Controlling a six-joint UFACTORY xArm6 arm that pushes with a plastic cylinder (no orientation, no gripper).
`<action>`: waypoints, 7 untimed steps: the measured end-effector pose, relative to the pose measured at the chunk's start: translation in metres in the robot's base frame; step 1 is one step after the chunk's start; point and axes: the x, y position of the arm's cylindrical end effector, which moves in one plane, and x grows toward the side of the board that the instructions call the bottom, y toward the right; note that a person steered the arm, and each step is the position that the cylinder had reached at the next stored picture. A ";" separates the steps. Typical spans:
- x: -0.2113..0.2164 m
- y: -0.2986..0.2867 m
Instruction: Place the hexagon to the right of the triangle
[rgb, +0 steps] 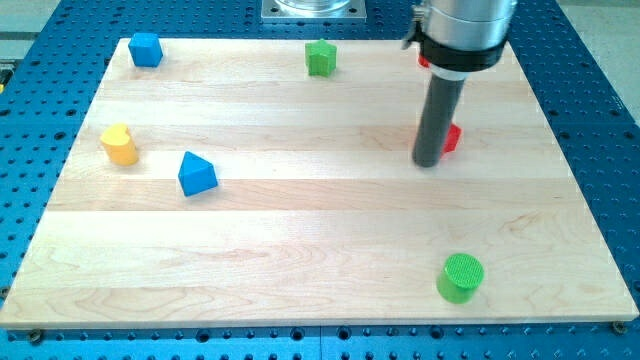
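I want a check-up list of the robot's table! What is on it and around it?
Surface: pale wooden board, flat, on a blue perforated table.
Job's things: red block, shape unclear, mostly hidden behind the rod; blue triangle block at the view's left.
Clutter: blue block at the top left corner; green block at the top middle; yellow block at the left edge; green cylinder at the bottom right; a second red bit peeks out behind the arm.
Gripper: none; my tip rests just left of the red block, seemingly touching it.
Cables: nothing seen.
Surroundings: metal base plate at the view's top.
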 end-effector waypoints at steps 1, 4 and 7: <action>0.000 0.067; -0.083 0.099; -0.060 -0.037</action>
